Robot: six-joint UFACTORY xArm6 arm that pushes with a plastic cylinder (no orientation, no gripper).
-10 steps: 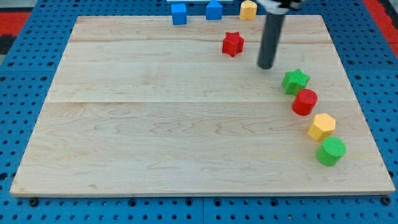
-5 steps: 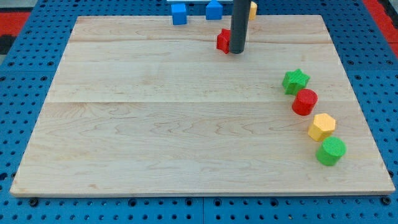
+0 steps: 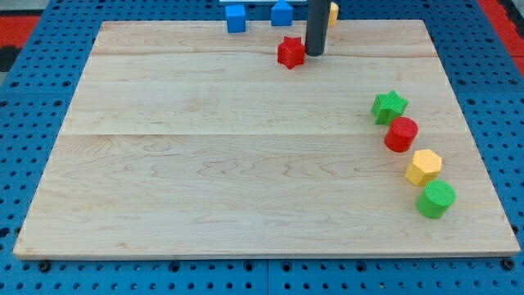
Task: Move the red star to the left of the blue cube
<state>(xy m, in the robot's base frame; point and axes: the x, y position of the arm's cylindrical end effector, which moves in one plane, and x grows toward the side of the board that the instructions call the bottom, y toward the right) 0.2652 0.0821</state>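
The red star (image 3: 290,52) lies on the wooden board (image 3: 205,164) near the view's top, right of centre. My tip (image 3: 314,53) stands just to the star's right, touching or nearly touching it. A blue cube (image 3: 236,17) sits at the board's top edge, up and left of the star. A second blue block (image 3: 282,12) sits at the top edge just above the star. The rod hides part of a yellow block (image 3: 331,11) at the top edge.
Down the view's right side runs a line of blocks: a green star (image 3: 390,106), a red cylinder (image 3: 401,134), a yellow hexagonal block (image 3: 424,167) and a green cylinder (image 3: 435,199). A blue pegboard (image 3: 33,164) surrounds the board.
My rod moved from the star's right towards the view's left and met the star. The red star has slid a little to the left and slightly up.
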